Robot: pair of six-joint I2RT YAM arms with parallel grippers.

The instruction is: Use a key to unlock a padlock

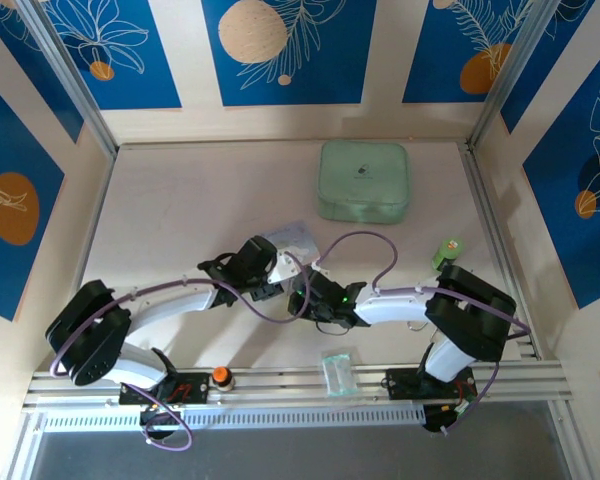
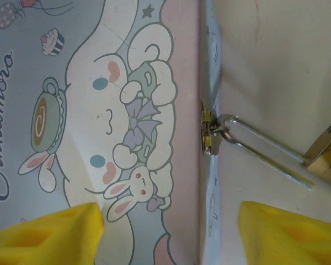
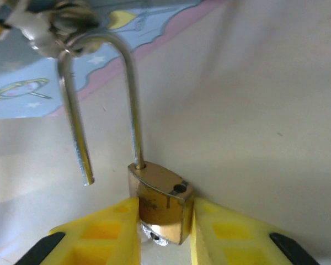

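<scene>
Pastel box (image 2: 99, 110) lid reads "Cinnamoro", the rest cut off. Left gripper (image 2: 168, 221) sits over its edge, fingers apart, holding nothing. Right gripper (image 3: 165, 208) pinches the brass padlock (image 3: 157, 193). Its shackle (image 3: 131, 99) is sprung free and hooked through the box latch ahead. There's a silvery bit (image 3: 153, 235) underneath, too hidden to tell what it is.

Bright even light, soft shadows, glints on padlock (image 3: 160, 205), close-ups slightly soft

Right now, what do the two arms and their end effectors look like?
The left arm and right arm have white link shells, black joints and black bases. A purple cable loops along each. The left end effector and right end effector have bright yellow fingers with recessed pockets.
</scene>
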